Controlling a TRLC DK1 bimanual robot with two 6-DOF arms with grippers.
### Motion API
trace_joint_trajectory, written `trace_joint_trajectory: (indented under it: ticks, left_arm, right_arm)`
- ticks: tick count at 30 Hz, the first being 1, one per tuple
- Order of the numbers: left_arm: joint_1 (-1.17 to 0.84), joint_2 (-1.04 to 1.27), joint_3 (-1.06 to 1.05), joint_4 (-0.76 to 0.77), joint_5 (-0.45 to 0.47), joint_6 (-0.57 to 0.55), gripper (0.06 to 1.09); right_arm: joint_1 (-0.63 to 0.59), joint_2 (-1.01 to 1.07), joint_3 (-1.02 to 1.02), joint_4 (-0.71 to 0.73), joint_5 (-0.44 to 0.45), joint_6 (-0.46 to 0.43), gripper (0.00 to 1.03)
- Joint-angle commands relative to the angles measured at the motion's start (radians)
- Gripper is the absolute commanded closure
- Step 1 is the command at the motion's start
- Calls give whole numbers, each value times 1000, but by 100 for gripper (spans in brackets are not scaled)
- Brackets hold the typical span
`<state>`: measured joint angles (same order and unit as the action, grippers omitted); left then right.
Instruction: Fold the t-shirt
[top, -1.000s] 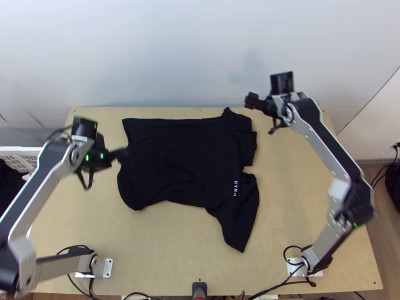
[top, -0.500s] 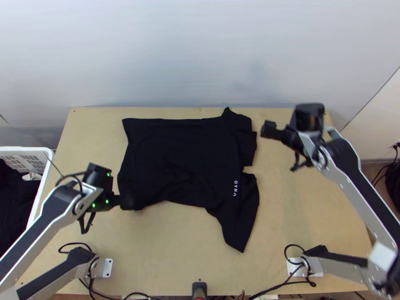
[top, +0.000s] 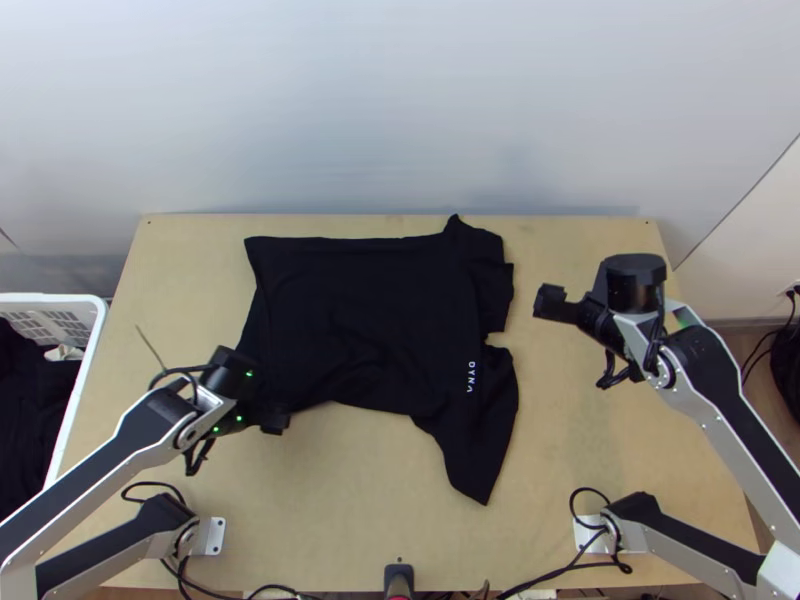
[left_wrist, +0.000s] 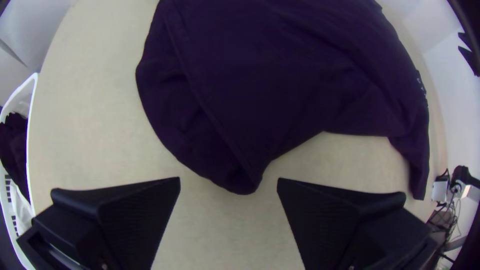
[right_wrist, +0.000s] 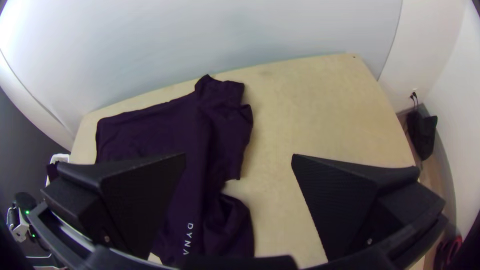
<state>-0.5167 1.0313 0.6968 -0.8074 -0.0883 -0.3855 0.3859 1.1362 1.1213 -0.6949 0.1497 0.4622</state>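
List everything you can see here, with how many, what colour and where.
T-shirt: one, black, spread unevenly on the table
Table: one, light wood, under the shirt
Basket: one, white, beyond the table's left edge
Cloth: dark, count unclear, in the basket
Cables: several, black, around the arm bases
Wall: whitish, behind the table
Left gripper: one, black, open at the shirt's near left corner
Right gripper: one, black, open, right of the shirt

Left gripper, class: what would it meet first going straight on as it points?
Probably the left gripper would meet the black cloth t-shirt, whose corner shows between its open fingers; depth is unclear.
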Motion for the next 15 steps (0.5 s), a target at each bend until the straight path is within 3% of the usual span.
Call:
trace_joint_trajectory:
  ticks: [1,3,6,14,15]
  left_arm:
    - [-88,76,-26,76,-21,-30,14]
    - [-100,108,-34,96,-28,-38,15]
    - [-103,136,-45,139,-30,-46,28]
    - [-52,130,-102,266,-65,-38,105]
    - [-31,128,-99,267,-65,-24,105]
  right_arm:
    - [10,-26,-38,-23,2,0,5]
    - [10,-26,-38,-26,2,-2,5]
    - [10,-26,-40,-29,2,-2,5]
    - [80,-36,-40,-110,-2,-20,5]
    - [100,-39,-41,-133,-12,-20,5]
